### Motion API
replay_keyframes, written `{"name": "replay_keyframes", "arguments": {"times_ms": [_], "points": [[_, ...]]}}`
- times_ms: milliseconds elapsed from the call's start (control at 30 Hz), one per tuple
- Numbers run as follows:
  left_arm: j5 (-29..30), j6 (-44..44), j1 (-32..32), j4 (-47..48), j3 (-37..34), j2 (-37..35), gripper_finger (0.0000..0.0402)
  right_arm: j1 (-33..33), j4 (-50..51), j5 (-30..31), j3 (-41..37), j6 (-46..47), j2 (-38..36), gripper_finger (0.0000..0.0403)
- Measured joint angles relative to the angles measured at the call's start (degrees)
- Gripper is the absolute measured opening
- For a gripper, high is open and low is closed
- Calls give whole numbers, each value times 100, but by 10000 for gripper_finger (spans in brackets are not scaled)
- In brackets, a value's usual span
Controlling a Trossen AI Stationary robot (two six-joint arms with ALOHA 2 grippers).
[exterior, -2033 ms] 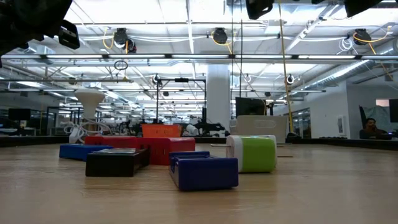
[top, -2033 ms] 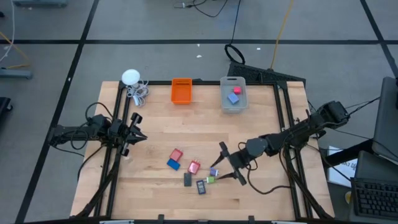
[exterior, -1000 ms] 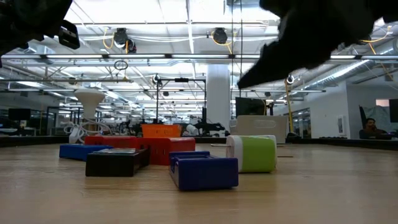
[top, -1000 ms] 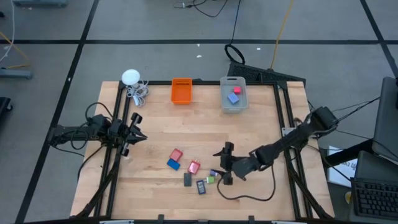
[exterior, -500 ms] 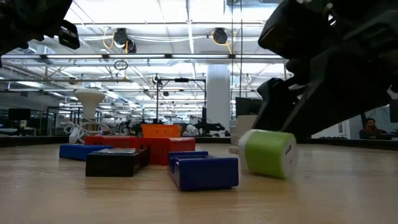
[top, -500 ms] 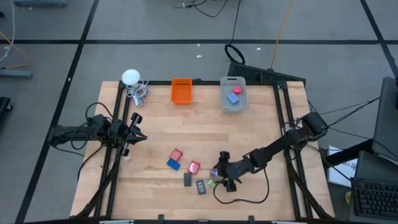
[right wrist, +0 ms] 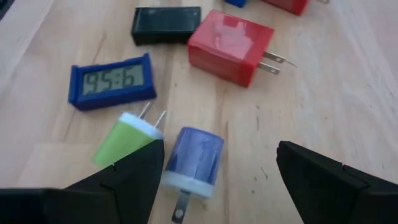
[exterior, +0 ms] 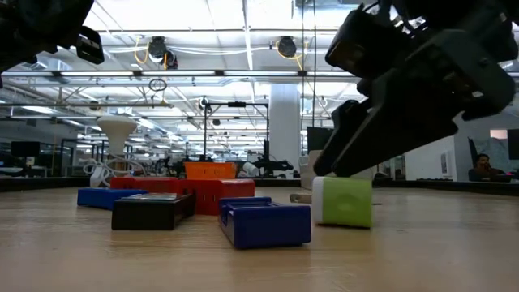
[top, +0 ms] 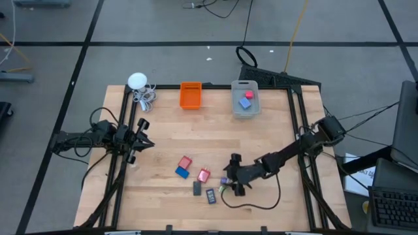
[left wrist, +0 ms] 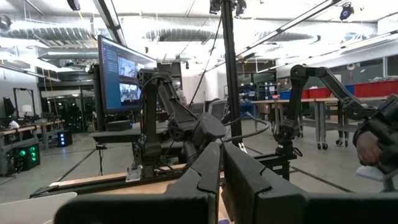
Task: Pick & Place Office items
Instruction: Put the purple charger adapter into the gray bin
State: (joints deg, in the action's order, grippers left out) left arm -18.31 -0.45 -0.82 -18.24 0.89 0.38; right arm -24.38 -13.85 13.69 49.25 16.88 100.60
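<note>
While my right claw (top: pixel 230 183) hangs low over the cluster of small office items near the front of the table (top: pixel 261 140), the high view shows my left claw (top: pixel 145 141) parked well away at the opposite edge, fingers pressed together and holding nothing. Farther across the table from my working claw stand the orange bin (top: pixel 190 95) and the clear grey bin (top: pixel 244 99), the grey one already carrying a blue and a pink piece.

At table height, the low view puts my right claw (exterior: pixel 345 166) just above and behind the green plug (exterior: pixel 343 201), which stands on the wood beside the blue display piece (exterior: pixel 265 223). I judge I am touching or nearly touching its top, so I should settle gently and not shove it.

Looking out from the left wrist, I see only my closed fingers (left wrist: pixel 239 180) and the room beyond.

From the right wrist, my fingers (right wrist: pixel 134 169) stand wide apart, empty, straddling the blue-purple plug (right wrist: pixel 194 157). The green plug (right wrist: pixel 124 140) lies just outside one finger. To do this well I would centre on one plug only, keep the neighbour outside the jaws, come down square to the wood, then close slowly. The red plug (right wrist: pixel 229 46), black rectangle (right wrist: pixel 165 25) and blue clock (right wrist: pixel 111 80) lie farther ahead, clear of my reach for now.
</note>
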Motion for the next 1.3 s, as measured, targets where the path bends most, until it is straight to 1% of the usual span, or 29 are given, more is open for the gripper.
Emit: {"name": "replay_keyframes", "arguments": {"times_ms": [233,433,667,1067,1300], "points": [[0,0,-2,0,0,0,24,-43,64,-24,0,495,0,299],[0,0,0,0,0,0,24,-336,54,-17,0,452,0,299],[0,0,-2,0,0,0,24,-420,42,598,2,494,89,299],[0,0,0,0,0,0,24,-259,-75,577,4,494,455,299],[0,-1,-1,1,0,0,24,-227,-293,574,9,476,457,299]]}}
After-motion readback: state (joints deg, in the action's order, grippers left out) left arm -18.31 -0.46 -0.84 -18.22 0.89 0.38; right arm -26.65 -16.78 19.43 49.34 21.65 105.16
